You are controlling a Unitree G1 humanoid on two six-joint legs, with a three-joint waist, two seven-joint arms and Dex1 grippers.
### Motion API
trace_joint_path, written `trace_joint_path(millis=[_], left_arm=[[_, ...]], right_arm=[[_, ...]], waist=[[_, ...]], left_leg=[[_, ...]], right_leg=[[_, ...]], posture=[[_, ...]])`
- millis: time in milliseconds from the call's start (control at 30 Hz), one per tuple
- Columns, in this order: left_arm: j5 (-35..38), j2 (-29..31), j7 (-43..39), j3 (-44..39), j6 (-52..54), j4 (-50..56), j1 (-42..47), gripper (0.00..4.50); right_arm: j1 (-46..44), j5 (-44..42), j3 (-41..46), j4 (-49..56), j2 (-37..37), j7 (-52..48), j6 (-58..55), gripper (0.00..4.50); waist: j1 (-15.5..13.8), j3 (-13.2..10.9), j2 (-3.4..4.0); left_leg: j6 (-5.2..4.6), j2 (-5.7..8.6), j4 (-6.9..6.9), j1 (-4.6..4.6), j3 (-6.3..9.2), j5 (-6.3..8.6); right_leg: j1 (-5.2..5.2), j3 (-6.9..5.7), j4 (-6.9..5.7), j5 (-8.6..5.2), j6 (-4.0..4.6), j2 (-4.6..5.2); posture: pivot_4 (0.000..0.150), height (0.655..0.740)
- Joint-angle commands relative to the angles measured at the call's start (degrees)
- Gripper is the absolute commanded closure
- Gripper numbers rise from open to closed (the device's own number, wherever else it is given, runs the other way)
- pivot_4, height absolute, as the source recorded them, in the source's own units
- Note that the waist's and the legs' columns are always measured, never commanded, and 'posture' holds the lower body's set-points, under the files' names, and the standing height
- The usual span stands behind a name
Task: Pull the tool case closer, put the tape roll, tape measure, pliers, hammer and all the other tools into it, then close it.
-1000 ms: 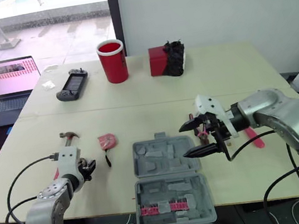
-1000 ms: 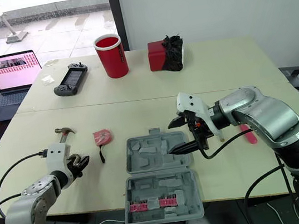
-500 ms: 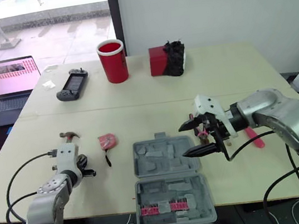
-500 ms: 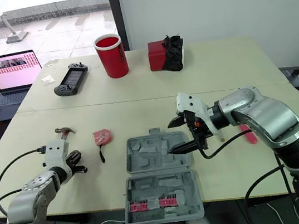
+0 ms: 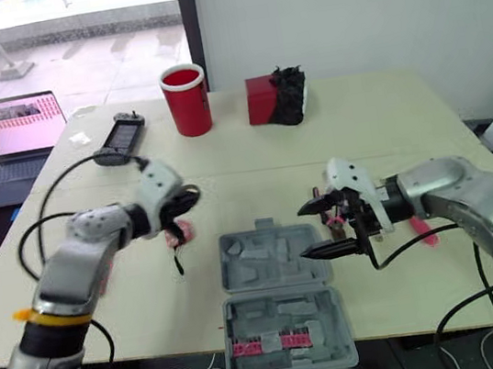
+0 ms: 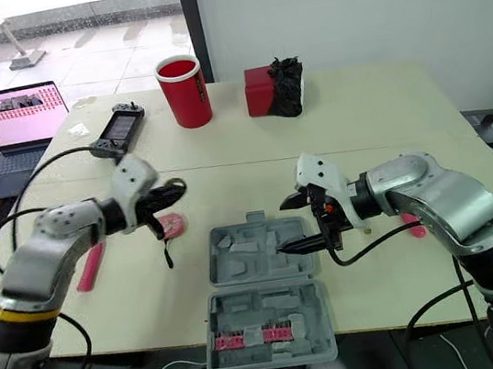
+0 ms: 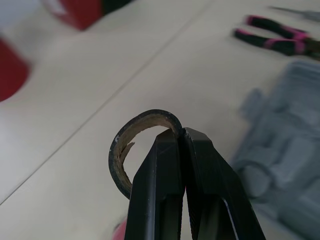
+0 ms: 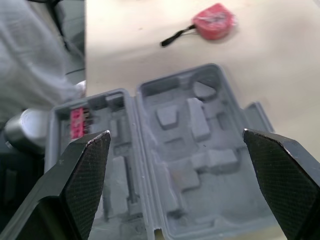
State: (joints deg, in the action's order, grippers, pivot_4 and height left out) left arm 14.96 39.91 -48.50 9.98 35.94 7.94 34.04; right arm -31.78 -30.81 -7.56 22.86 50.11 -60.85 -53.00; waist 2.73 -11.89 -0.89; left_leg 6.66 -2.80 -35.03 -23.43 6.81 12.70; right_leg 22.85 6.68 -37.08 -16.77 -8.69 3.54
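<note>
Evidently the job is at an early stage. The tool case [image 5: 281,302] lies open at the near edge of the table [image 5: 384,108], so the pulling looks done. Its nearer half carries a strip of pink bits [image 5: 270,341], while the moulded pockets of the farther half are bare, so by my reading no loose tool has gone in and the lid is not yet shut. The right gripper [image 6: 282,226] hovers above the far right rim of that farther half, jaws spread wide and holding nothing; the empty pockets lie straight ahead between them. The left gripper [image 7: 181,136] has its jaws pressed narrow on the wall of the tape roll [image 7: 116,155]. They pinch it at the very tips, so the black ring stands off to one side of them, clear of the table. That puts the first item in hand but short of the case, which sits ahead of and beside these jaws. The tape measure [image 5: 178,235] lies just beneath them on the table. A pink-handled tool [image 6: 90,266], probably the hammer, lies well behind the left jaws. The pliers [image 7: 277,41] rest beyond the case, just behind the right jaws, and another pink tool [image 6: 410,224] sits farther out past that arm. All these are left to pack.
</note>
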Motion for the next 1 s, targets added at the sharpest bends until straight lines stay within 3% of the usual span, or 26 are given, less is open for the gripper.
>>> trace_joint_path(millis=[33, 233, 533, 800, 1000], left_arm=[[-2.63, -0.32, -10.68, 7.13, -6.32, -6.2, 5.47, 4.46], [-6.63, -4.33, -19.73, 13.36, -15.74, -18.68, 11.3, 4.46], [-14.14, -9.04, -23.27, 17.22, -27.16, -31.72, 12.93, 4.46], [-17.68, -11.37, -21.99, 16.53, -28.61, -36.07, 12.4, 4.46], [-17.9, -10.27, -24.03, 16.34, -26.44, -33.29, 10.75, 4.46]], right_arm=[[2.07, -1.58, 3.99, 3.39, -0.48, 3.6, -1.3, 0.0], [6.8, -3.6, 8.01, 7.89, -0.21, 8.23, -3.6, 0.0], [11.07, -5.63, 11.69, 11.7, 0.45, 12.31, -5.64, 0.0], [10.87, -6.32, 11.6, 11.5, 1.21, 13.01, -5.62, 0.0], [11.1, -5.17, 9.96, 10.23, 2.08, 12.44, -4.66, 0.0]], waist=[[-0.05, 0.0, 0.01], [-0.18, -0.01, 0.01], [-0.27, -0.01, 0.01], [-0.21, -0.01, 0.01], [-0.2, -0.01, 0.01]], left_leg=[[-0.01, -0.01, 0.03, 0.0, 0.0, 0.0], [-0.01, -0.01, -0.04, -0.07, 0.0, -0.01], [-0.02, -0.01, -0.06, -0.07, 0.0, -0.01], [-0.02, -0.01, -0.09, -0.08, 0.01, -0.01], [-0.02, -0.01, -0.1, -0.06, 0.01, -0.01]], right_leg=[[0.03, 0.0, -0.06, 0.0, 0.0, -0.02], [0.03, 0.01, -0.04, -0.01, -0.01, -0.01], [0.03, 0.01, -0.08, -0.02, -0.02, -0.02], [0.0, 0.01, -0.07, -0.01, -0.02, -0.02], [0.0, 0.01, -0.1, -0.01, -0.03, -0.02]], posture=[[0.15, 0.74], [0.15, 0.74], [0.15, 0.74], [0.15, 0.74], [0.15, 0.74]])
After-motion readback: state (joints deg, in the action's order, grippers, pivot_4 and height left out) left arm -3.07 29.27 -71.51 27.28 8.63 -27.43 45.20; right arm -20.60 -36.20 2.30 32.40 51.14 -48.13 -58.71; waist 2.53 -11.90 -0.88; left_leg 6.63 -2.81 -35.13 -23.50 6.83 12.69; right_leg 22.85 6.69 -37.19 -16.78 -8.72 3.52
